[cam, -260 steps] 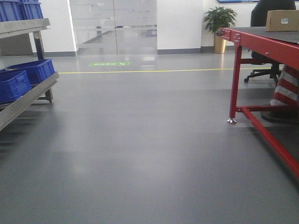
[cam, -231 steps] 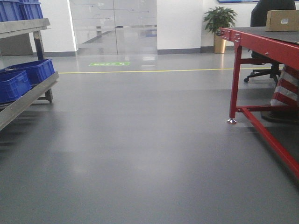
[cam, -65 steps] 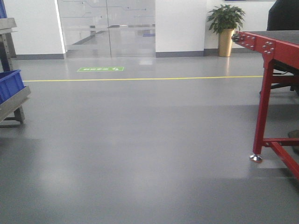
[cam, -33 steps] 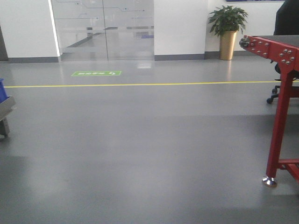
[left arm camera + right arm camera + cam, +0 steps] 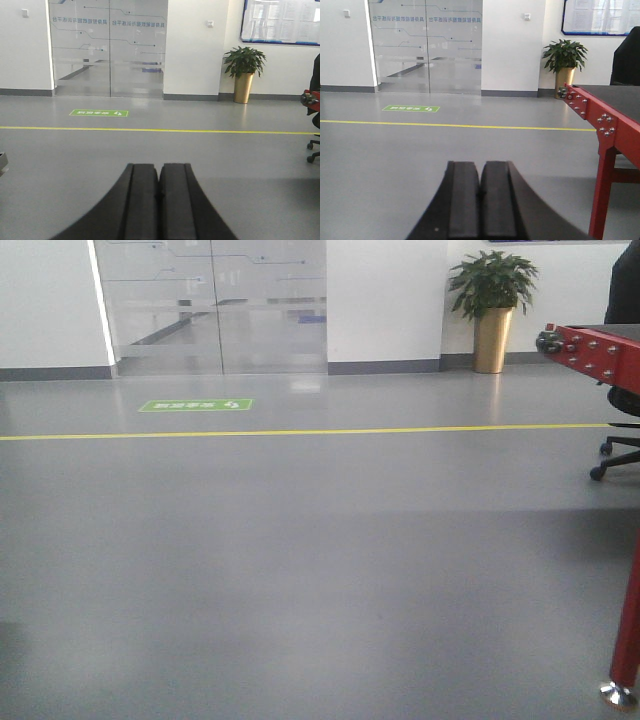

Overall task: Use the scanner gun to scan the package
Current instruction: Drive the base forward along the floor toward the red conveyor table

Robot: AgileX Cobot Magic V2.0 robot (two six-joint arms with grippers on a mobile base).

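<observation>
Off-frame past two o'clock, the package likely sits up on the table [image 5: 592,346], whose end alone shows. Since the base rolled forward, neither it nor the scanner is in any view. The left gripper [image 5: 159,200] and right gripper [image 5: 480,200] have their fingers pressed together, empty, so this reads as approach travel.

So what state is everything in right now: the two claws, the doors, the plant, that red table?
Left gripper: shut, holding nothing.
Right gripper: shut, holding nothing.
Glass doors: closed.
Potted plant: upright in its gold pot.
Red table: standing; the part of its top in view is bare.
Package and scanner gun: not in view.
</observation>
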